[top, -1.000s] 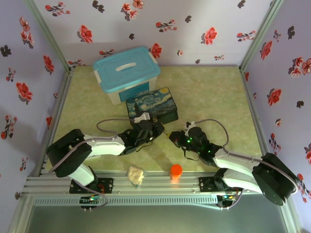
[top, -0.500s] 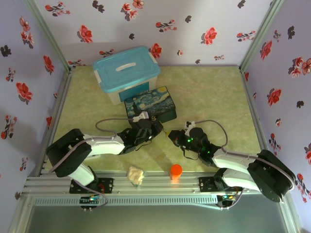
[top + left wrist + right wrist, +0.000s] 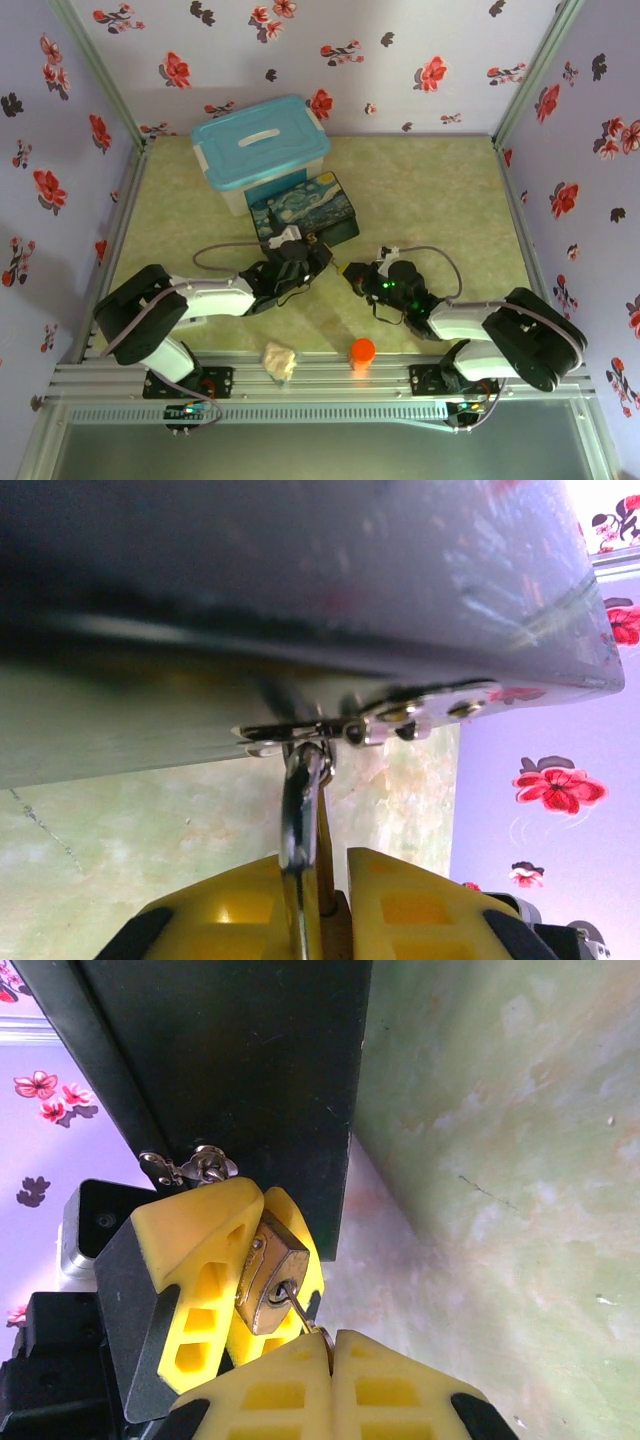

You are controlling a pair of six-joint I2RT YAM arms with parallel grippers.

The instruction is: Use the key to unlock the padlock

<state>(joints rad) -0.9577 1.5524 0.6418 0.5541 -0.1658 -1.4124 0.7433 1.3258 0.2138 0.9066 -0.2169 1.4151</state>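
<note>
Clamping padlock [image 3: 268,1278] in left gripper [image 3: 324,890], pinching key [image 3: 299,1309] in right gripper [image 3: 330,1365], tip in keyway, lower centre of right-wrist view. Insertion looks done; turn pending.

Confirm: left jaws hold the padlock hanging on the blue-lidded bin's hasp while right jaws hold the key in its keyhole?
No. The padlock hangs on the hasp of the painted tin box, not the bin: see the right wrist view. The rest is right.

tin box [image 3: 303,205] dragged slightly back and left toward the teal bin [image 3: 262,150] and turned a little. left gripper [image 3: 312,255] moved back with it. right gripper [image 3: 352,274] crept left, and the right arm's elbow swung inward.
</note>
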